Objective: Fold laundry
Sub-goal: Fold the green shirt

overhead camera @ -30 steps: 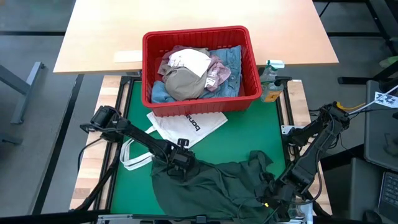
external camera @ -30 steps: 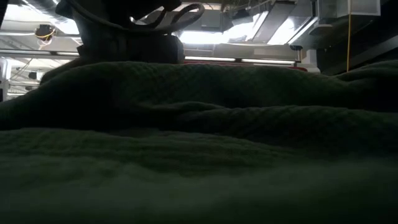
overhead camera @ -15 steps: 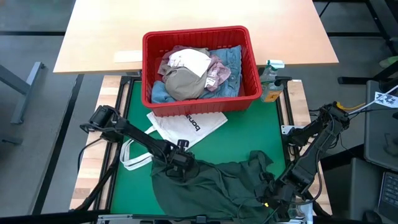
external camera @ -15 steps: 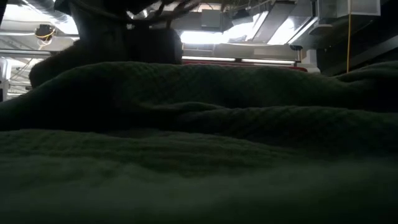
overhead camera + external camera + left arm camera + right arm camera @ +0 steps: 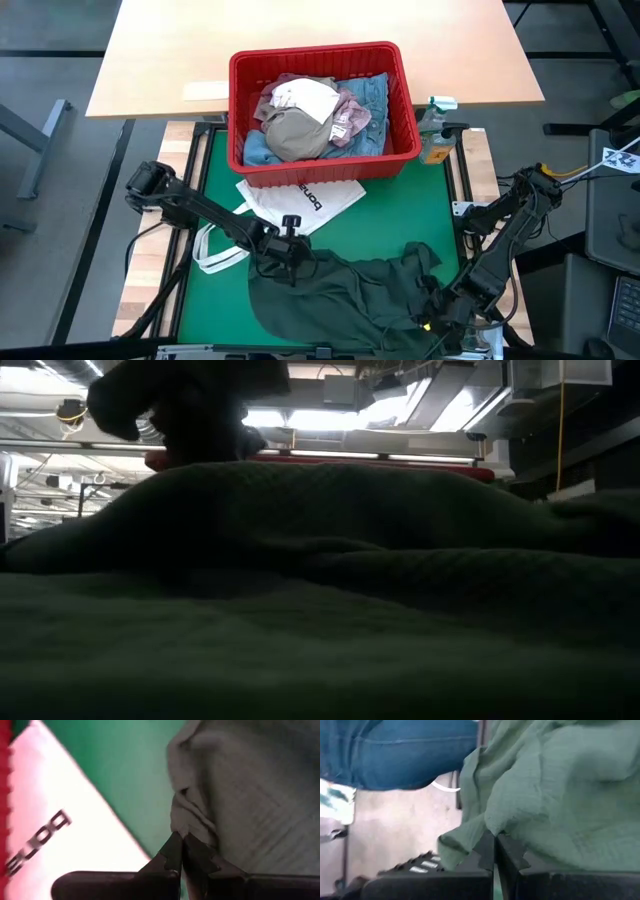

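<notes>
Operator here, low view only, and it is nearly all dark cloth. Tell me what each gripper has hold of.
Observer: The left gripper is shut on an edge of the dark green top, near the white tote bag.
Operator: Now the right one.
Observer: The right gripper is shut on another edge of the same top, at the table's near right corner.
Operator: Report where the other laundry is.
Observer: It sits piled in the red basket at the far end of the green mat, with a beige garment on top.
</notes>
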